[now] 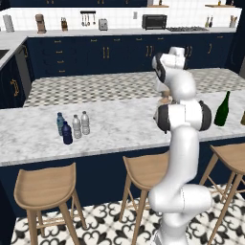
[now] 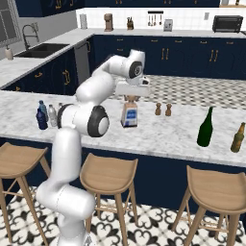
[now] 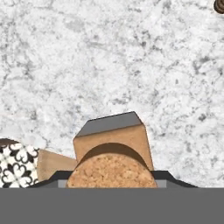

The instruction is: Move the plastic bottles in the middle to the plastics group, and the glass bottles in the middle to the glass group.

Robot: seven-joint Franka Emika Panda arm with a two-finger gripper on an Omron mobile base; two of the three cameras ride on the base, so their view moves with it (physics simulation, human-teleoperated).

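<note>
The glass bottle (image 2: 129, 115), squat with a white-and-blue label and a brown cork stopper (image 3: 111, 168), stands mid-counter. My gripper (image 2: 130, 99) comes down on it from above, fingers shut against the stopper. Two clear plastic bottles (image 1: 76, 127) (image 1: 85, 123) stand at the counter's left end. They are right beside the plastics group, a pale-blue bottle (image 1: 60, 123) and a navy bottle (image 1: 67, 133). The glass group, a tall dark green wine bottle (image 2: 205, 127), stands to the right on the marble counter (image 2: 163, 134).
Two small brown shakers (image 2: 163, 109) stand just behind and right of the held bottle. A brown beer bottle (image 2: 237, 138) is right of the wine bottle. Wooden stools (image 2: 108, 178) line the counter's near side.
</note>
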